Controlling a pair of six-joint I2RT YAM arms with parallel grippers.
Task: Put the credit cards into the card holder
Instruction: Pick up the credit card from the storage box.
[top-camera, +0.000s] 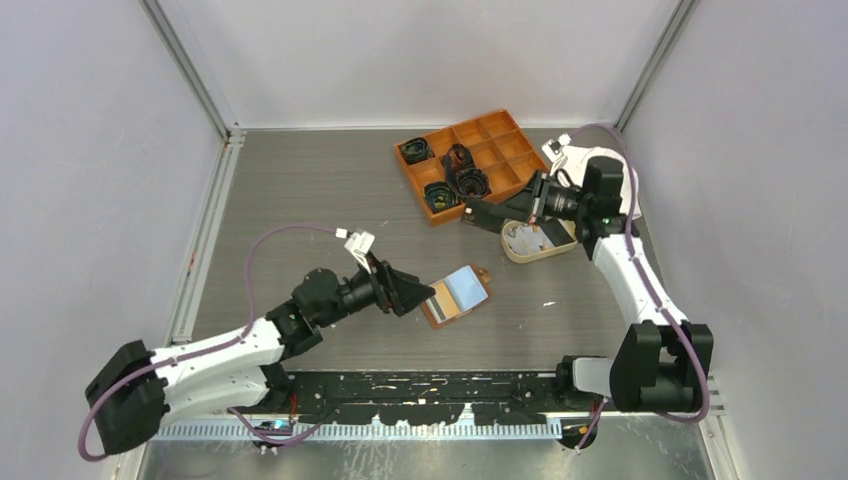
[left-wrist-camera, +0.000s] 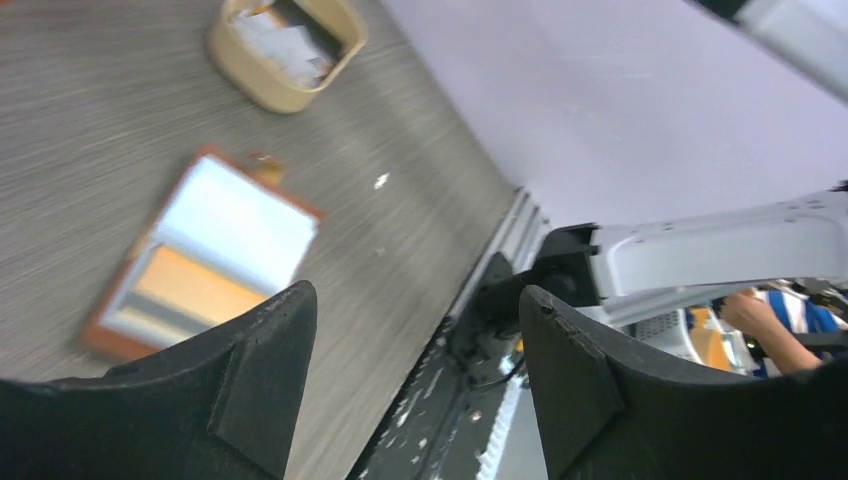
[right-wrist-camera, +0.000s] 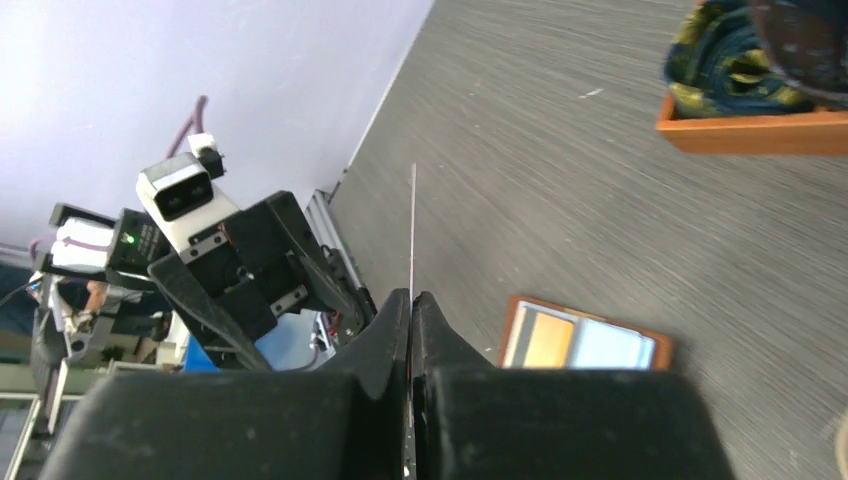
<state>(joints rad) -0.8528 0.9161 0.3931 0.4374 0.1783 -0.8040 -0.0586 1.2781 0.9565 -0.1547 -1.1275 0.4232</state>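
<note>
- Right gripper (right-wrist-camera: 411, 298): jaws pressed together, pinching a thin plastic card (right-wrist-camera: 412, 230). We see it edge-on, standing out ahead of the fingertips. We cannot tell its colour.
- Left gripper (left-wrist-camera: 415, 296): jaws spread, nothing between them.
- Brown leather card holder (top-camera: 456, 294): lies open and flat on the grey table (top-camera: 300, 200), just ahead of the left jaws and well ahead of the right jaws, lower down.
- A pale bluish panel shows on its open face beside a tan slot. We cannot tell whether that is a seated card.
- Beige oval tray (top-camera: 512, 252): behind the right jaws, under the wrist. Orange compartment box (top-camera: 508, 147): off to one side of them.
- Step in hand, as we judge it: pass the pinched card from the right gripper to the left.
- To do it well, we turn the card so its leading edge goes between the left jaws. The card is thin and may flex or slip in the pinch.
- We would close the left jaws on the card to take it.
- We release the right jaws only once the left jaws grip the card.
</note>
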